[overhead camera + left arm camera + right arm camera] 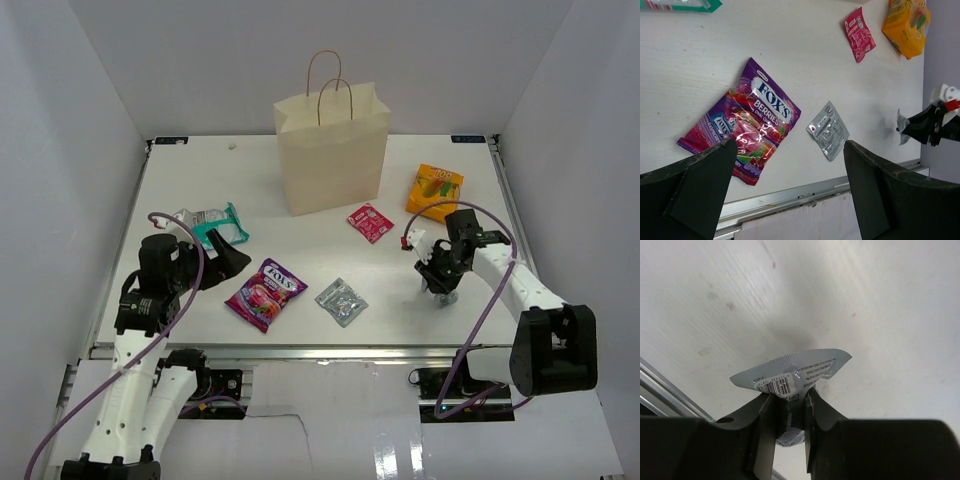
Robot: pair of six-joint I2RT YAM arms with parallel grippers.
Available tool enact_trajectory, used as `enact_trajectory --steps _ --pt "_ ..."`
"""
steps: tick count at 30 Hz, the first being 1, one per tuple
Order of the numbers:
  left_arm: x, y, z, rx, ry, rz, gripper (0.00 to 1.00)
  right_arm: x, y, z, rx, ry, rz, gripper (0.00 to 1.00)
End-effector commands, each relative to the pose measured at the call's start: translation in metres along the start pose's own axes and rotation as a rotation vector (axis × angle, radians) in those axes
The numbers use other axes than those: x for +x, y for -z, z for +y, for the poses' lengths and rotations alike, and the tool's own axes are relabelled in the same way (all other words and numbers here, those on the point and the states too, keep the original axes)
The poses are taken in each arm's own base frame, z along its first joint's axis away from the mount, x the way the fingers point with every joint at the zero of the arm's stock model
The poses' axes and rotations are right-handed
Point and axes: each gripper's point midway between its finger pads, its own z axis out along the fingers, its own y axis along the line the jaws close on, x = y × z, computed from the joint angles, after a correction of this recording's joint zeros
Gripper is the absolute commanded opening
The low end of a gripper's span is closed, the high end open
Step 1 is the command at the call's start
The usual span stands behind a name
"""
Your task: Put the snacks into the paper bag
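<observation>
**Overhead and wrist views of the work area.** A matte white desk (300, 205), faintly scuffed and speckled in the right wrist view, has a metal rail (300, 350) along its near side. Plain white walls (100, 90) close it in on three sides.

From left to right:

- **The left fingers** (890, 190) are black, blocky and matte. They stand wide apart over the left part of the desk and hold nothing.
- **The teal-and-white pouch** (208, 222) is flat and shiny and lies just beyond them.
- **The purple candy bag** (747, 122) is a glossy, pillow-shaped film pack printed "FOX'S BERRIES". It lies flat near the front edge.
- **The paper bag** (332, 150) is tall, cream and matte, with crisp folds and two thin looped twine handles. It stands upright at the far centre.
- **The silver wrapper** (828, 131) is a small crinkled foil rectangle. It lies in front of the paper bag, to the right of the purple candy bag.
- **The red-pink sachet** (370, 221) is thin and flat and lies near the right of the bag's base.
- **The orange-yellow pack** (434, 191) is box-like and glossy and sits towards the far right.
- **The right fingers** (825, 410) are black and smooth. They are narrowed onto the second silver wrapper (790, 371) and pinch its lower part. Its crimped upper edge, which bears a barcode, curls beyond the fingertips.

Whether this wrapper touches the desk cannot be told.
</observation>
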Motion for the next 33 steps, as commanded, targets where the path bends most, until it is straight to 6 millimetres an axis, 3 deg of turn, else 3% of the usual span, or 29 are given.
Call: enact_trajectory --steps 1,3,4,6,7,9,10,13,15,16,18,19,25,29,33 --pt "0.004 -0.002 -0.008 0.061 -0.004 0.024 0.98 -0.071 0.039 -0.005 -0.042 0.135 -0.257 0.13" --pt "0.005 -0.003 -0.01 0.074 -0.004 0.034 0.98 -0.094 0.053 -0.01 -0.049 0.153 -0.325 0.12" --pt "0.006 -0.003 -0.012 0.084 -0.005 0.039 0.98 -0.122 0.074 -0.017 -0.033 0.186 -0.403 0.12" --pt "0.01 -0.005 -0.016 0.113 -0.004 0.059 0.98 -0.151 0.092 -0.026 -0.031 0.186 -0.472 0.1" --pt "0.012 -0.005 -0.021 0.143 -0.004 0.071 0.98 -0.183 0.115 -0.036 -0.009 0.223 -0.544 0.1" --pt "0.018 -0.007 -0.022 0.164 0.002 0.095 0.98 -0.22 0.141 -0.048 0.022 0.221 -0.631 0.1" --pt "0.019 -0.008 -0.023 0.175 0.003 0.101 0.98 -0.253 0.166 -0.057 0.053 0.25 -0.702 0.1" --pt "0.025 -0.01 -0.021 0.181 0.013 0.125 0.98 -0.322 0.219 -0.079 0.124 0.212 -0.878 0.1" --pt "0.027 -0.01 -0.021 0.183 0.017 0.128 0.98 -0.358 0.234 -0.096 0.139 0.136 -0.969 0.1" --pt "0.028 -0.01 -0.02 0.182 0.021 0.131 0.98 -0.375 0.264 -0.1 0.174 0.139 -1.04 0.1" --pt "0.028 -0.01 -0.02 0.183 0.021 0.129 0.98 -0.401 0.27 -0.117 0.181 0.062 -1.108 0.1" --pt "0.028 -0.009 -0.021 0.187 0.02 0.128 0.98 -0.412 0.29 -0.12 0.2 0.057 -1.162 0.1" --pt "0.029 -0.011 -0.021 0.185 0.026 0.139 0.98 -0.456 0.314 -0.149 0.306 -0.049 -1.351 0.12" --pt "0.03 -0.011 -0.023 0.193 0.029 0.149 0.98 -0.47 0.315 -0.162 0.39 -0.039 -1.408 0.15" --pt "0.03 -0.013 -0.023 0.2 0.032 0.156 0.98 -0.478 0.293 -0.174 0.409 -0.043 -1.396 0.15"
